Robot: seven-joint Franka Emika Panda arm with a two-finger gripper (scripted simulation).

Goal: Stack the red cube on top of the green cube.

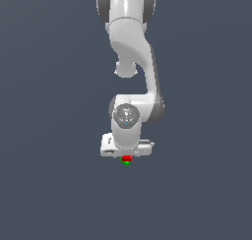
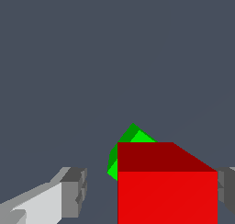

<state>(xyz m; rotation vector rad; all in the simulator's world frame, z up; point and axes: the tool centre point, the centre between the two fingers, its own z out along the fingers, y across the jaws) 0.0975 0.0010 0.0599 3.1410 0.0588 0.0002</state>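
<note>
The red cube [image 2: 167, 195] sits between the gripper's [image 2: 151, 191] 2 fingers [image 2: 73, 191]. One finger stands apart, so its hold is unclear. The green cube [image 2: 126, 147] peeks out right behind it.

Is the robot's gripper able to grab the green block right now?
Probably not: the red cube sits between the gripper fingers, covering most of the green cube beneath it.

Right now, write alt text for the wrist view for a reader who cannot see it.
A large red cube fills the near part of the picture between the two fingers of the tool, with a gap showing beside one finger. A green cube peeks out, corner-on, from behind it. Everything else is plain dark grey-blue floor.
</note>
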